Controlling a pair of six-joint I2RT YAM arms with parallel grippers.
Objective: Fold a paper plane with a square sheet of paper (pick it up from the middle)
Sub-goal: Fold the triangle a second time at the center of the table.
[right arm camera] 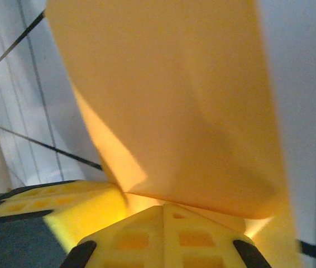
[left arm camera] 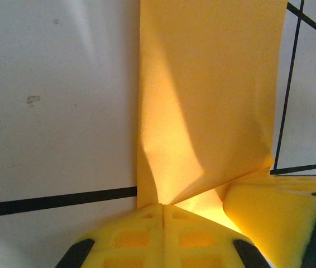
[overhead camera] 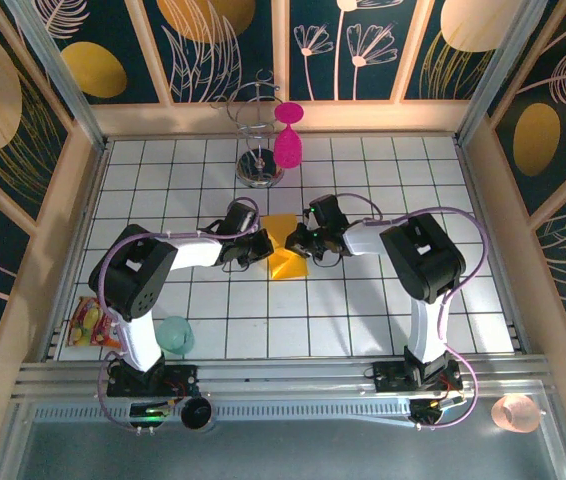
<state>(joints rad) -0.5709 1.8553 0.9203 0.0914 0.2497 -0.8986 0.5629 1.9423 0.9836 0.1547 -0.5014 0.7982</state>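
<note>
Top external view: the left end effector [overhead camera: 261, 247] is clamped on the square sheet of paper [overhead camera: 285, 258], which sits between it and the right end effector [overhead camera: 299, 243], likewise clamped. Level, matched moves should crease it straight.

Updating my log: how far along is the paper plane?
Done: the sheet of paper looks pinched up, bending along its middle. In hand: left gripper and right gripper both shut on it, fingertips close together. Left: no nose point or wing creases show, so most folding remains.
</note>
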